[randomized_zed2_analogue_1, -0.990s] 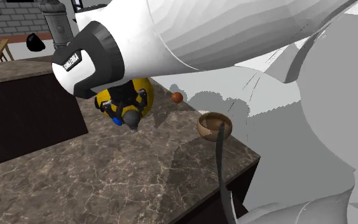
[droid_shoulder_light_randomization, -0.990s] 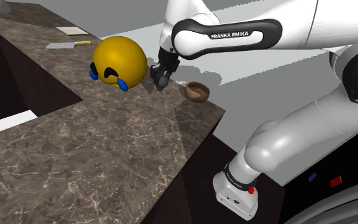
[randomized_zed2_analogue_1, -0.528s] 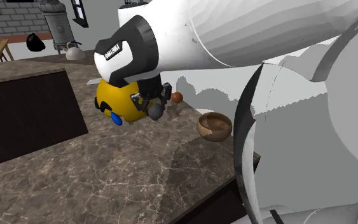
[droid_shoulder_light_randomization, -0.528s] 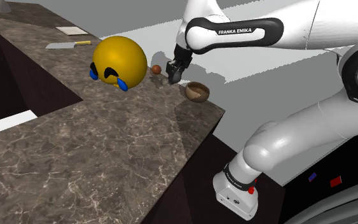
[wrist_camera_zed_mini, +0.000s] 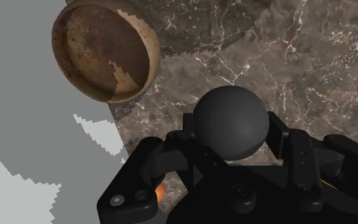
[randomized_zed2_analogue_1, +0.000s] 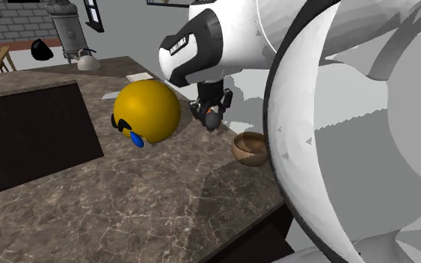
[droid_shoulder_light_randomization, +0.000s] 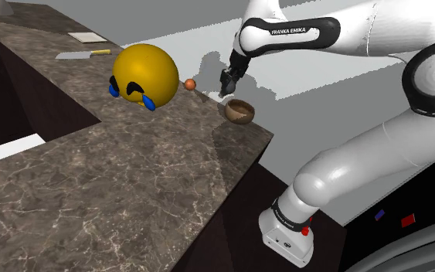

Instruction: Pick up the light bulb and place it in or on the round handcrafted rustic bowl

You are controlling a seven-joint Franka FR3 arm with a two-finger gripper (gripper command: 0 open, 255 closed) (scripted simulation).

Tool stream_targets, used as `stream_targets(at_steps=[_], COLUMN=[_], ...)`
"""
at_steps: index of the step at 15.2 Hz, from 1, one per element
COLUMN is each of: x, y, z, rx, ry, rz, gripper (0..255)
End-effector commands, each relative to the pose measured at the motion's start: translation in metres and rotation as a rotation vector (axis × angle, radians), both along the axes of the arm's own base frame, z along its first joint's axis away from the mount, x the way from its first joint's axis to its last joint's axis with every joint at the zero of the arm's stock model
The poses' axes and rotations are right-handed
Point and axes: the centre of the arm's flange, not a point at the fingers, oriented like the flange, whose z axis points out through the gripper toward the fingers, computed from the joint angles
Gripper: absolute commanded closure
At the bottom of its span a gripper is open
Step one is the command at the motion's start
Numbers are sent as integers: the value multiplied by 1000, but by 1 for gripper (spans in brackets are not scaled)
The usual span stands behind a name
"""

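My black gripper (droid_shoulder_light_randomization: 228, 83) is shut on the light bulb (wrist_camera_zed_mini: 229, 123), a dark grey globe clasped between the fingers (wrist_camera_zed_mini: 278, 132). In the second exterior view the bulb (randomized_zed2_analogue_1: 211, 122) hangs under the gripper (randomized_zed2_analogue_1: 211, 113), above the counter. The round brown bowl (droid_shoulder_light_randomization: 239, 111) stands upright near the counter's corner, just below the gripper and slightly to the shoulder view's right. In the wrist view the bowl (wrist_camera_zed_mini: 105, 51) lies ahead of the bulb and off to one side, with nothing inside. It also shows at the second exterior view's right (randomized_zed2_analogue_1: 251, 148).
A big yellow crying-emoji ball (droid_shoulder_light_randomization: 144, 75) rests on the dark marble counter (droid_shoulder_light_randomization: 130, 178), with a small brown ball (droid_shoulder_light_randomization: 190, 83) beside it. A knife (droid_shoulder_light_randomization: 82, 54) and a white sheet (droid_shoulder_light_randomization: 88, 36) lie further back. The counter edge drops off right behind the bowl.
The gripper has carried the bulb from beside the emoji ball towards the shoulder view's right and slightly up, to a spot close above the bowl. The small brown ball has come into view.
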Motion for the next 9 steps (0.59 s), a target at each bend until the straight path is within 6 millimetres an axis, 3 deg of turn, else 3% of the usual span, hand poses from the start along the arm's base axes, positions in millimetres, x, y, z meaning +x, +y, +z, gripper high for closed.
stream_targets(at_steps=[1, 9], x=[-4, -4], y=[-27, -132], z=[1, 6], rx=[-1, -1], ry=[0, 0], rz=[2, 2], gripper=[255, 255])
